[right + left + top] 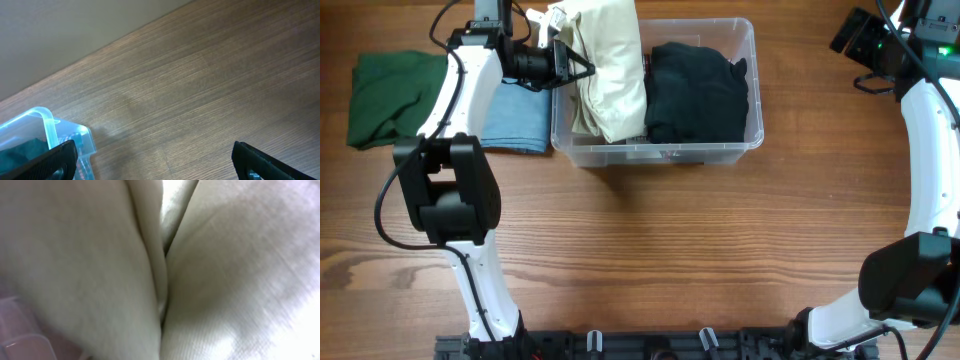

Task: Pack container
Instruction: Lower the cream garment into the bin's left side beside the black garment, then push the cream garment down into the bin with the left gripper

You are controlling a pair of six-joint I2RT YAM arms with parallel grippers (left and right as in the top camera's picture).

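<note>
The left gripper (578, 66), nearer arm, is buried in the cream garment (615, 80); I cannot tell whether it pinches. That garment lies front-to-back in the left half of the clear container (660, 153), just right of it, at the far middle of the surface (670, 250). The right gripper (155, 162) hangs spread, well apart.

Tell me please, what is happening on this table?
The left gripper is at the edge of the clear container, against a beige garment that lies in one half and rises above the rim. A black garment fills the other half. A green garment and a blue garment lie beside it. The right gripper hangs open and empty.
</note>
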